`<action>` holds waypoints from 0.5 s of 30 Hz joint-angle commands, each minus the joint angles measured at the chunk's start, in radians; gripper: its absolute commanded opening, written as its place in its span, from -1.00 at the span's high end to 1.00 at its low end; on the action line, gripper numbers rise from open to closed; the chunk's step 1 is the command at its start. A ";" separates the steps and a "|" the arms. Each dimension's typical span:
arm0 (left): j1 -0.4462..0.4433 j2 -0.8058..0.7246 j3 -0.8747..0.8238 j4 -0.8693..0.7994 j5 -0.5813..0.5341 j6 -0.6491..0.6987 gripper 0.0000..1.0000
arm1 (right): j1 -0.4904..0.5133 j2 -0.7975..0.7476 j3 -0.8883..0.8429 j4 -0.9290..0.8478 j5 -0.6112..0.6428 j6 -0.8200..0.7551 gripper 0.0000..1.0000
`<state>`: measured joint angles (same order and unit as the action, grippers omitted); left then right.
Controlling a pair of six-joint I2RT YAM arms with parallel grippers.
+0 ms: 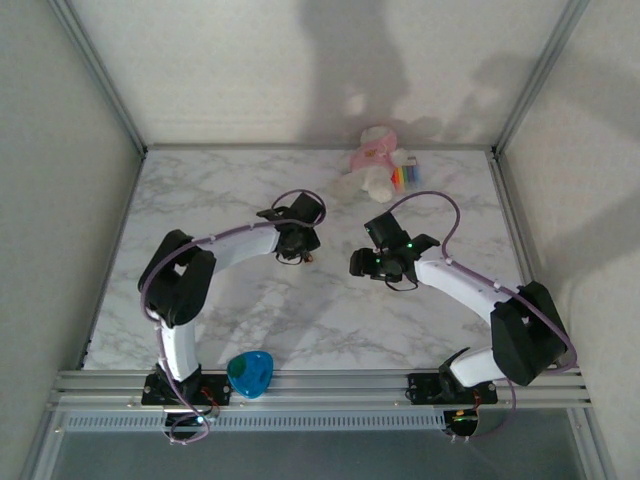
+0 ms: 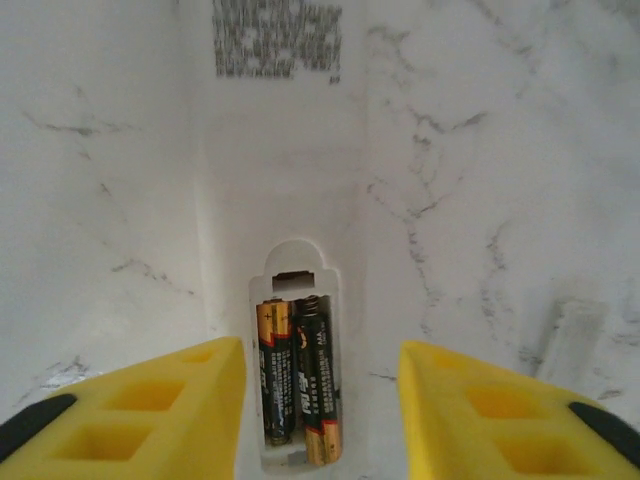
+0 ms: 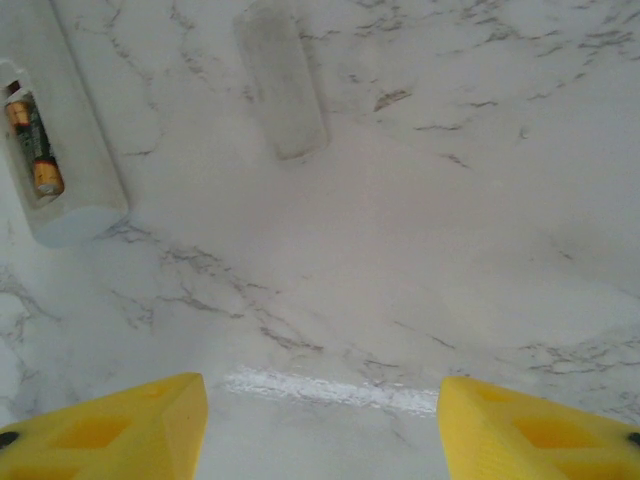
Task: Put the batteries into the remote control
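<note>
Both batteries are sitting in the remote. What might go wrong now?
1. The batteries lie in an uncovered slot of the remote control. The cover lies apart from it, so a bump may pop them out.
2. The open left gripper hangs close over that slot. A finger might knock a battery askew when it moves.
3. The right gripper might push the flat cover away instead of gripping it.

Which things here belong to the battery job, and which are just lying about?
Job: remote control; two batteries in its open compartment; loose white cover, probably its lid.
Lying about: pink plush toy; rainbow-striped item; blue object by the left arm's base.
</note>
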<state>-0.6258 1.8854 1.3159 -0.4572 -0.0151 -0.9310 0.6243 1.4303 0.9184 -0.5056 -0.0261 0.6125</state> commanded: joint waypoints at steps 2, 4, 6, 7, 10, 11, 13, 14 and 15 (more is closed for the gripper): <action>0.061 -0.069 0.043 0.006 0.008 0.117 -0.17 | 0.011 0.063 0.060 0.006 -0.056 -0.042 -0.26; 0.092 -0.076 0.043 0.035 0.037 0.172 -0.32 | 0.026 0.095 0.088 -0.007 -0.061 -0.041 -0.25; 0.118 -0.079 0.037 0.070 0.069 0.241 -0.47 | 0.040 0.120 0.112 -0.014 -0.061 -0.037 -0.26; 0.131 -0.079 0.036 0.084 0.090 0.279 -0.51 | 0.043 0.132 0.126 -0.019 -0.061 -0.036 -0.26; 0.168 -0.065 0.042 0.074 0.095 0.365 -0.59 | 0.059 0.180 0.175 -0.027 -0.097 -0.065 -0.30; 0.183 -0.058 0.043 0.074 0.090 0.378 -0.60 | 0.070 0.201 0.200 -0.046 -0.082 -0.069 -0.31; 0.220 -0.043 0.046 0.080 0.103 0.402 -0.61 | 0.109 0.249 0.252 -0.080 -0.032 -0.076 -0.38; 0.236 -0.036 0.050 0.082 0.108 0.409 -0.61 | 0.130 0.271 0.276 -0.085 -0.007 -0.080 -0.43; 0.249 -0.031 0.053 0.085 0.111 0.410 -0.61 | 0.157 0.294 0.295 -0.090 0.017 -0.082 -0.48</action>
<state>-0.4149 1.8324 1.3380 -0.3851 0.0727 -0.5961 0.7200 1.6730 1.1530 -0.5453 -0.0658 0.5579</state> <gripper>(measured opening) 0.805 0.727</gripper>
